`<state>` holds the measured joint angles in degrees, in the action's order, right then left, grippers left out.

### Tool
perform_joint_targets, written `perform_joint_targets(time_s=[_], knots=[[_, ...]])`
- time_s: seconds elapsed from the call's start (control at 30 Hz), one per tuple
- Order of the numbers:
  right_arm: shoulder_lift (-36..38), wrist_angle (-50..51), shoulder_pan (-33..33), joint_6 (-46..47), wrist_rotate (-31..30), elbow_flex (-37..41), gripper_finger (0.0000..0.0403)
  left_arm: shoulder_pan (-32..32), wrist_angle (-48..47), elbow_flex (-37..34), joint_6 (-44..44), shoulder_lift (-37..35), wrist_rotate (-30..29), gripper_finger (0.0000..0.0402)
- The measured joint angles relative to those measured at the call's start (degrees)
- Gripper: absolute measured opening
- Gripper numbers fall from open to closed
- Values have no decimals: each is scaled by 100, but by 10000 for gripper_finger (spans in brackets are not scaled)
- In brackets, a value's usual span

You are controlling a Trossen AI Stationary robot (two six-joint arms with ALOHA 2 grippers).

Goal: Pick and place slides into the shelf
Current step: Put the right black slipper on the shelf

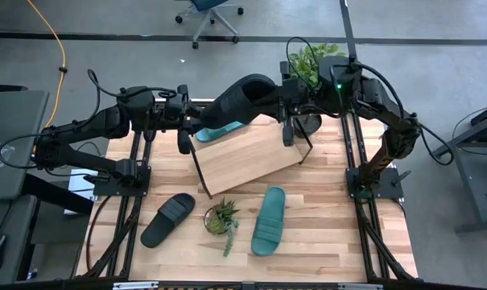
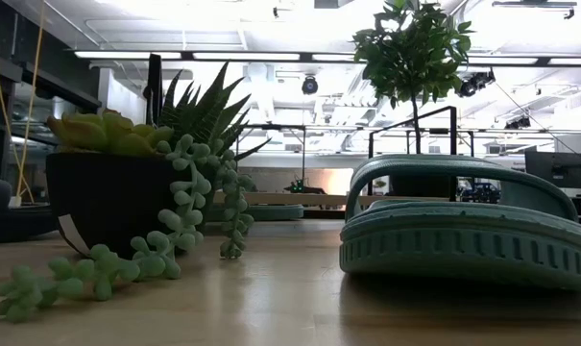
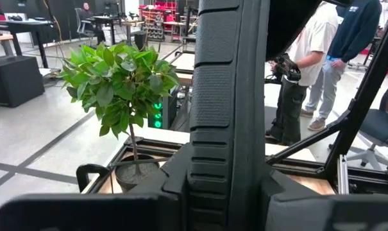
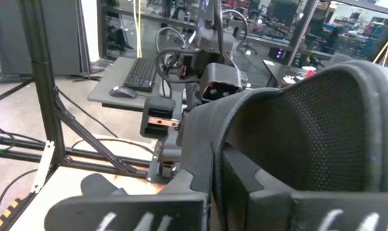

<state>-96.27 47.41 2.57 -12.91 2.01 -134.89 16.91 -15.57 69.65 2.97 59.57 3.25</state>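
Nearest the front edge of the table (image 1: 332, 258), a small succulent pot (image 1: 219, 219) is sitting between two loose slides: a black slide (image 1: 168, 219) lying toward the left arm's side and a teal slide (image 1: 269, 220) lying toward the right arm's side. In the low view, this teal slide (image 2: 468, 231) is filling the right part of the picture, and the succulent (image 2: 127, 192) is trailing beaded stems onto the wood, so the pair is blocking most of the sight toward the back.

Behind them, the shelf (image 1: 247, 153) is sitting slanted near the middle of the table, its light-wood board turned at an angle. A second teal slide (image 1: 220, 131) is lying at the shelf's far edge, partly hidden under the arms.

Over that far edge, both arms are meeting around a second black slide (image 1: 245, 98) held up off the board. The right gripper (image 1: 287, 103) is at its end on the right arm's side and the left gripper (image 1: 184, 113) at the other end; both wrist views are partly filled by the slide's dark ribbed and mesh surfaces. The left gripper's fingers are slightly apart and the right gripper's are shut, but I cannot tell which one is really gripping.

Farther back, a small leafy tree in a pot (image 1: 311, 64) is standing at the table's rear corner by the right arm. Beyond the table, people (image 3: 325, 58) are standing in the room.
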Motion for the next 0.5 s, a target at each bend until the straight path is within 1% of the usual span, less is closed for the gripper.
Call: perform_joint_targets(time_s=[0.1,0.17,0.3,0.5], knots=[[2,18,0,100,-1,0,14,0,-7,0,13,0,19,88],[4,45,2,135,-14,0,25,0,-12,-2,26,0,17,79],[15,71,0,146,-252,-2,52,0,-27,-4,34,-4,10,52],[42,98,2,318,-301,-4,84,0,-27,-7,32,-17,-1,52]])
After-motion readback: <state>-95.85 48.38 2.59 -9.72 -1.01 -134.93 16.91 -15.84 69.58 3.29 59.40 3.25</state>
